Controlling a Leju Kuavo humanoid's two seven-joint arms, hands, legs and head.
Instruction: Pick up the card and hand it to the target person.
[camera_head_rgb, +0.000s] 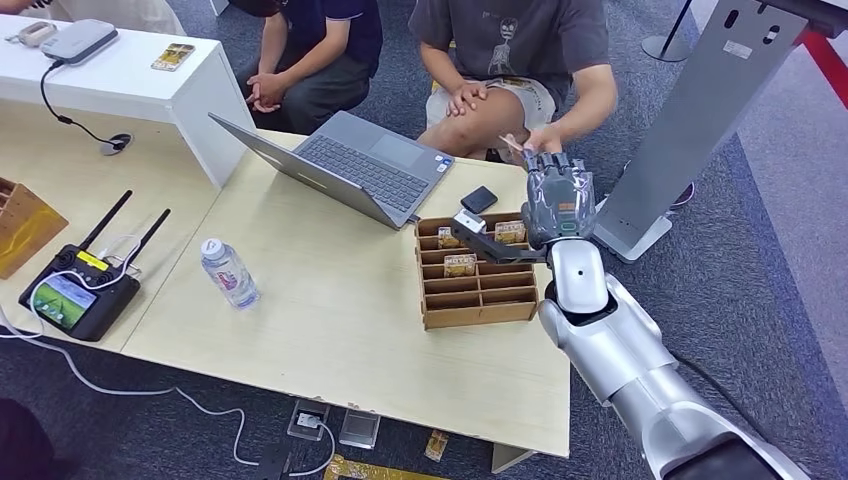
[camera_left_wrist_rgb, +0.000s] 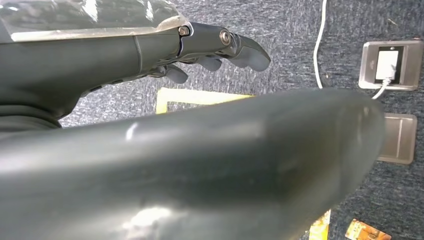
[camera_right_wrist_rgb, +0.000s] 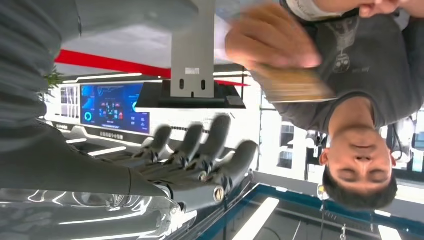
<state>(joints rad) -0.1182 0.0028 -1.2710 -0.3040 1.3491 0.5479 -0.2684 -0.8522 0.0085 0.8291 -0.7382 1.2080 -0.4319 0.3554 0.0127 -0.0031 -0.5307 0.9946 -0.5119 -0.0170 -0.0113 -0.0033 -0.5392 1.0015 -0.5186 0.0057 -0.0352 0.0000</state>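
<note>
The card is a thin tan slip pinched in the hand of the seated person in the grey shirt, just beyond my right hand. My right hand is raised over the table's far edge, its fingers stretched out and apart with nothing in them. In the right wrist view the card is blurred in the person's hand, apart from my fingers. My left hand hangs over the carpet, fingers loosely extended and holding nothing.
A wooden slotted box holding several cards sits to the left of my right hand and wrist. A laptop, a small black object, a water bottle and a remote controller lie on the table. A grey stand rises at right; a second person sits behind.
</note>
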